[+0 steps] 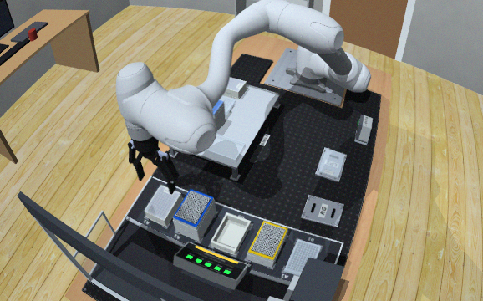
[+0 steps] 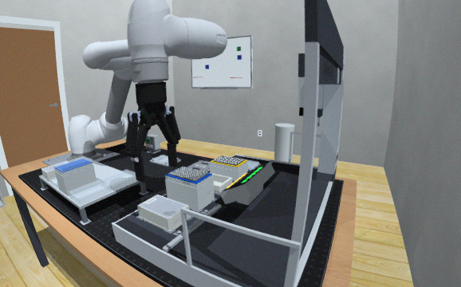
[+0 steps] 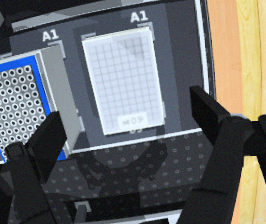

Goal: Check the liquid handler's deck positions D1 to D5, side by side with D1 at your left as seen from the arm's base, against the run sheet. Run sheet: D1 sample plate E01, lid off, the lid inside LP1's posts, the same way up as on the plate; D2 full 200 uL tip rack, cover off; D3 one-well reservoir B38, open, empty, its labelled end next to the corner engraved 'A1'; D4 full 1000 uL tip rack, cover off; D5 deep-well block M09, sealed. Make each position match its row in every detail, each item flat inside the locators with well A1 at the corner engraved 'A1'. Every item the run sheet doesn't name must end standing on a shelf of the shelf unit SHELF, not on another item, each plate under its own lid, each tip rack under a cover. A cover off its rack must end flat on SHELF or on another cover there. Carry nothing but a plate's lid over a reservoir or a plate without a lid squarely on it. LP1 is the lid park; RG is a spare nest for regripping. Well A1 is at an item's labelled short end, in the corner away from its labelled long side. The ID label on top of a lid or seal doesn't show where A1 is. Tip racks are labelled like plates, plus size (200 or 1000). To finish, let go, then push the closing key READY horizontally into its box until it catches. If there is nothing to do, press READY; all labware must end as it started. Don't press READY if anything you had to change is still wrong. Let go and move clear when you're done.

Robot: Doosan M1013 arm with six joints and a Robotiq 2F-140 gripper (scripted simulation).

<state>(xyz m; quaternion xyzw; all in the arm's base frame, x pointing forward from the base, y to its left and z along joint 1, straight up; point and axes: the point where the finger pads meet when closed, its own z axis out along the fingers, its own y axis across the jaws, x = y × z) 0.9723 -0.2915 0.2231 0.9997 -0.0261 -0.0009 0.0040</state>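
Observation:
My gripper [image 1: 155, 180] [image 2: 155, 167] [image 3: 126, 113] is open and empty. It hangs above the end deck position, toward the shelf side. Below it sits a white sealed deep-well block [image 1: 160, 205] [image 2: 160, 209] [image 3: 120, 79], with its small top label toward the wrist camera and an engraved 'A1' [image 3: 138, 16] at the far corner. Beside it stands a blue-rimmed tip rack [image 1: 194, 209] [image 2: 188, 185] [image 3: 13, 106], uncovered. Then come an open white reservoir [image 1: 231, 232] [image 2: 220, 182], a yellow-rimmed tip rack [image 1: 268, 240] [image 2: 228, 163] and a flat well plate [image 1: 304, 255].
The shelf unit [image 1: 254, 113] [image 2: 99, 187] holds a blue-topped rack [image 1: 220, 112] [image 2: 75, 175] and a small white item [image 1: 236, 89]. A lid [image 1: 331, 164] lies in the lid park, with the RG nest [image 1: 319, 208] near it. The READY box [image 1: 363, 129] is at the far edge. A green-lit panel [image 1: 210, 263] fronts the deck.

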